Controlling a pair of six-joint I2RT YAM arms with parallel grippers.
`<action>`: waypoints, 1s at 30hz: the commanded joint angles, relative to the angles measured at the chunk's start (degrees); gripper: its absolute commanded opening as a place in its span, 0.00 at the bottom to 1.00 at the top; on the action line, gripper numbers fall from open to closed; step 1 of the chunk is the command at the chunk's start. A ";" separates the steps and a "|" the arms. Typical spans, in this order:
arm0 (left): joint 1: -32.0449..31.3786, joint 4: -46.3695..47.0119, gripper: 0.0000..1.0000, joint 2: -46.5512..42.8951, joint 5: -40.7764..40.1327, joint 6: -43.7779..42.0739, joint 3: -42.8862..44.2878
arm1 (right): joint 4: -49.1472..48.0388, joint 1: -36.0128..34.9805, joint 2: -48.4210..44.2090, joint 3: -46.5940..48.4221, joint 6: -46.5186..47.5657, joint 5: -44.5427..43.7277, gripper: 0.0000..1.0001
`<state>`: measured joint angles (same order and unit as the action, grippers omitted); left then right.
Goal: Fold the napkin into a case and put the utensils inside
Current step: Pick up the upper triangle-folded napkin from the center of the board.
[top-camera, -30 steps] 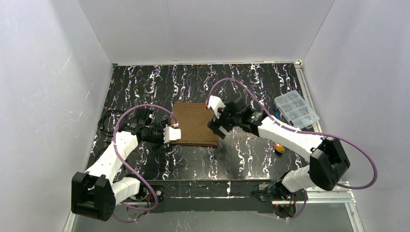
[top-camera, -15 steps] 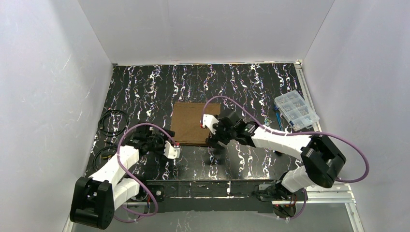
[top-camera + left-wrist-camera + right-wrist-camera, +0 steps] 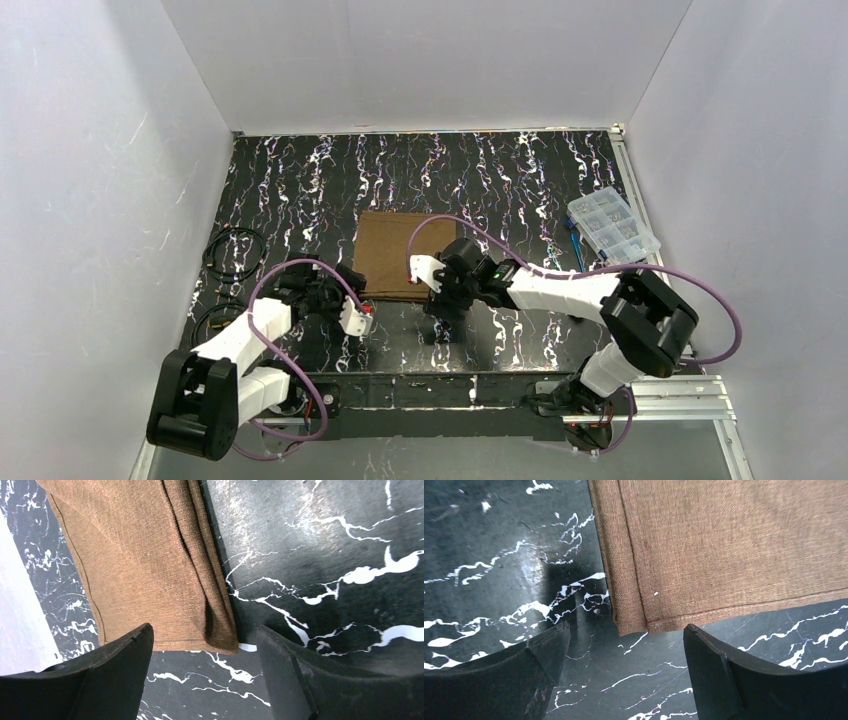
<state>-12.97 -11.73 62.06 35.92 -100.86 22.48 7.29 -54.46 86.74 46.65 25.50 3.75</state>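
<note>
The napkin (image 3: 395,255) lies just beyond both grippers — left gripper (image 3: 205,642) at its near-left corner, right gripper (image 3: 626,637) at its near-right — jaws apart, holding nothing.

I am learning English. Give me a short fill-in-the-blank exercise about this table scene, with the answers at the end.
1. The folded napkin is ___ in colour.
2. The left gripper and the right gripper both have ___ jaws.
3. The clear box lies on the robot's ___ side of the napkin.
4. The table is ___ with white veins.
Answers: brown; open; right; black.
</note>
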 commanded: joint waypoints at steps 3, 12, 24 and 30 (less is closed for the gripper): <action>-0.63 -1.14 0.71 3.99 -1.19 -3.11 -0.12 | -0.62 -0.48 2.66 1.03 1.70 -3.31 0.90; -2.18 -1.75 0.55 6.73 -3.50 -6.75 -0.36 | -3.58 -0.50 3.62 0.52 1.23 -6.63 0.82; -2.23 -2.28 0.32 9.94 -7.36 -6.80 0.80 | -5.09 -0.65 3.79 -0.60 -1.47 -6.19 0.67; -2.72 -2.44 0.08 9.75 -8.09 -3.84 1.60 | -5.91 -1.24 4.15 -0.80 -3.03 -6.19 0.50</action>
<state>-15.38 -8.88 71.26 29.80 -106.72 24.99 4.05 -54.94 90.32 46.24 24.10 -2.44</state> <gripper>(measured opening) 0.103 0.550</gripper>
